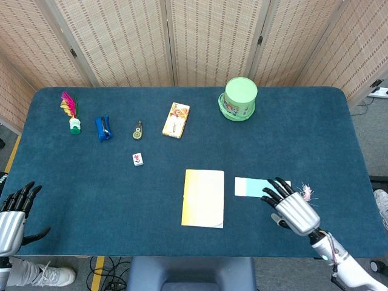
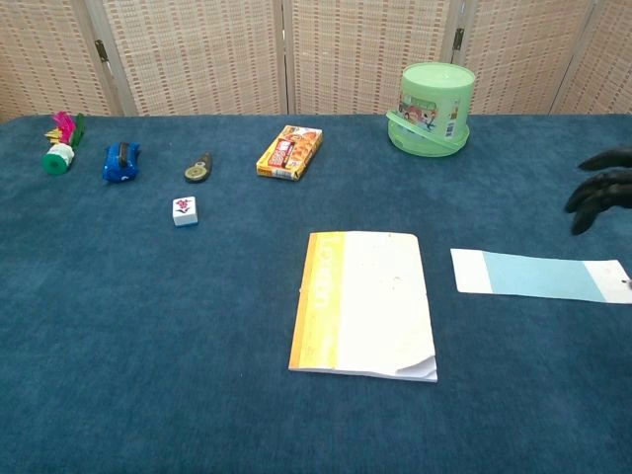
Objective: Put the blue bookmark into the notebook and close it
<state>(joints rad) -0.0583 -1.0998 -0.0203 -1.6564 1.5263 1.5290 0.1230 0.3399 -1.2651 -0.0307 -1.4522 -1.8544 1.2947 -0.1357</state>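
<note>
**Thin bookmark to be lifted by its edge**

The flat light-blue paper bookmark (image 1: pixel 257 187) is seen right of centre, beside the closed yellow-and-white notebook (image 1: pixel 203 198). The right hand (image 1: pixel 293 210) is held above it, fingers spread, empty. Light, flimsy card is judged; an edge pinch is advised.

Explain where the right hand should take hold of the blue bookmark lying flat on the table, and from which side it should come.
Judging by its pose, the blue bookmark is a thin strip flat on the cloth, so a pinch at its tasselled right end seems best. The right hand is above that end, fingers apart, so coming down from above suits. The notebook lies shut to the bookmark's left.
</note>
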